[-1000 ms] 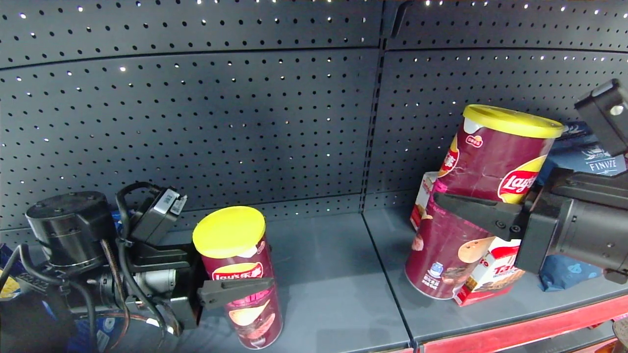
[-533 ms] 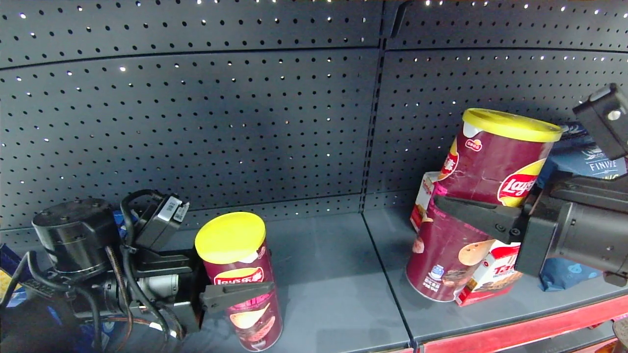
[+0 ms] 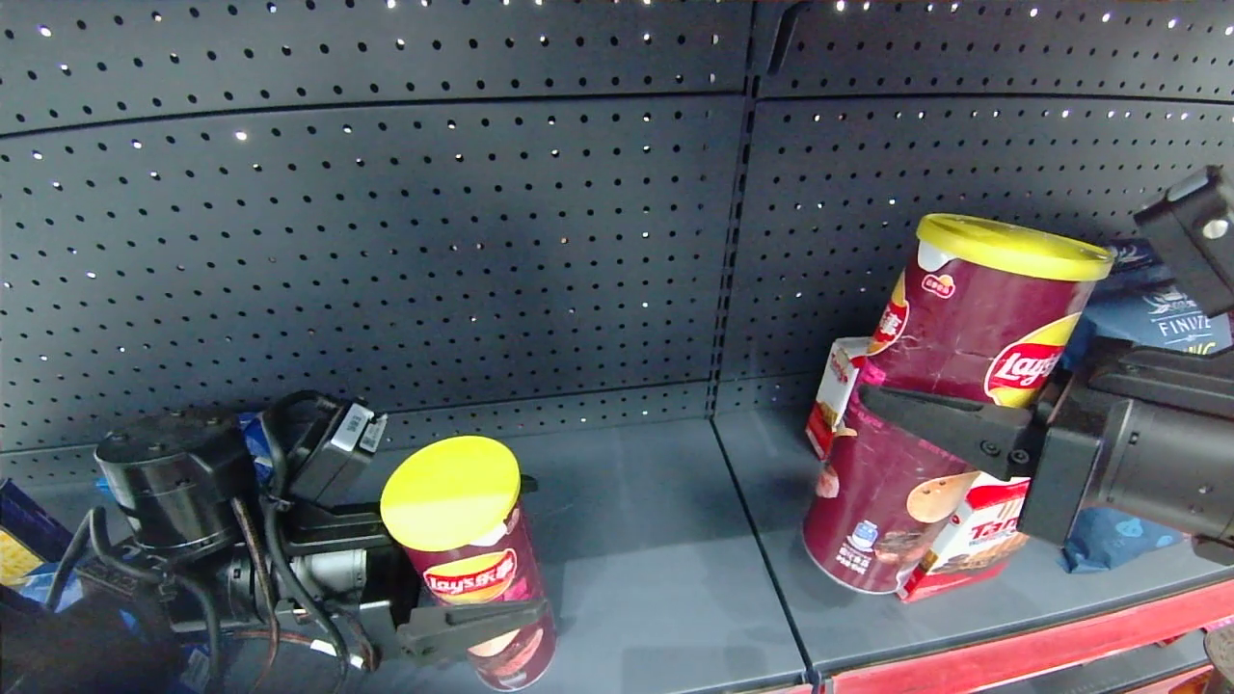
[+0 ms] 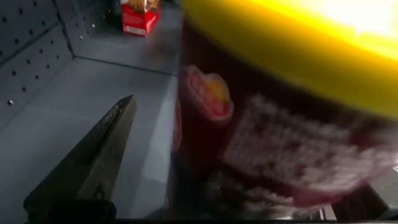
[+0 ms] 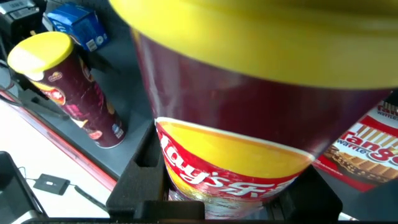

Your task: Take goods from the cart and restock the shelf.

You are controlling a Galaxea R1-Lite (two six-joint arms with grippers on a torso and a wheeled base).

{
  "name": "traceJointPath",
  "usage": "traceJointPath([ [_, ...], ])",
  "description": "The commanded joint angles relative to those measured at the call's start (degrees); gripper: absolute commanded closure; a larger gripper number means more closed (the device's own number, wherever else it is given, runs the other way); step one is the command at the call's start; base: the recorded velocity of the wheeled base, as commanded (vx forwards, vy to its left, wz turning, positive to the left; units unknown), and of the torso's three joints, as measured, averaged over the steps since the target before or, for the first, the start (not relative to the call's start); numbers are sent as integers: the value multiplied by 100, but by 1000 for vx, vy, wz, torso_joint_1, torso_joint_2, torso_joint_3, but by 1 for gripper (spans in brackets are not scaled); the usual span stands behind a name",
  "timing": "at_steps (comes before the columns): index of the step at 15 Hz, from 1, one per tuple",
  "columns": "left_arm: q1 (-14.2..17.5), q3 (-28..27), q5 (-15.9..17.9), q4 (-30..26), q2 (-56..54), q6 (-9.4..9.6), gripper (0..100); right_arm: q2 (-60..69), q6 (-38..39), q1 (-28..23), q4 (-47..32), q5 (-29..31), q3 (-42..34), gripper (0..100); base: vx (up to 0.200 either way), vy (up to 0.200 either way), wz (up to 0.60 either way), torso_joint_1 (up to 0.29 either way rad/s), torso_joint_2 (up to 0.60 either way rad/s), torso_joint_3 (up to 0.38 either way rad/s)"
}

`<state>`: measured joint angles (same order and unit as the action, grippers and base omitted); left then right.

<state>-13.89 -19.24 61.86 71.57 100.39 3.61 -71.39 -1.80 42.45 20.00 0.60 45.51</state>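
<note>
A slim maroon chip can (image 3: 477, 578) with a yellow lid stands near the front edge of the grey shelf (image 3: 656, 540). My left gripper (image 3: 536, 543) is open around it, one finger (image 4: 93, 168) apart from the can's side (image 4: 280, 124). On the right, my right gripper (image 3: 901, 381) is shut on a large maroon chip can (image 3: 945, 386). This can is tilted, its yellow lid leaning right and its lower edge down by the shelf. The large can (image 5: 249, 124) looms close in the right wrist view, with the slim can (image 5: 74, 93) farther off.
A red-and-white snack box (image 3: 964, 549) stands right behind the large can. Dark blue bags (image 3: 1157, 308) lie at the far right, and blue packs (image 3: 19, 540) at the far left. A perforated back wall (image 3: 482, 241) closes the shelf, which has a red front lip (image 3: 1012, 646).
My left arm has sunk lower along the slim can, and its far finger now shows behind the lid. The large can and right gripper have shifted slightly right and down.
</note>
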Motion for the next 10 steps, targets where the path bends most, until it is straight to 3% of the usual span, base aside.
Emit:
traceJointPath([
  [1, 0, 60, 2, -3, -2, 0, 0, 2, -4, 0, 3, 2, 2, 100, 0, 0, 0, 0, 0, 0],
  [6, 79, 298, -16, -29, -696, -141, 0, -7, -4, 0, 3, 2, 11, 100, 0, 0, 0, 0, 0, 0],
  [10, 518, 728, -16, -82, -1311, -159, 0, -15, -4, 9, 3, -7, 2, 100, 0, 0, 0, 0, 0, 0],
])
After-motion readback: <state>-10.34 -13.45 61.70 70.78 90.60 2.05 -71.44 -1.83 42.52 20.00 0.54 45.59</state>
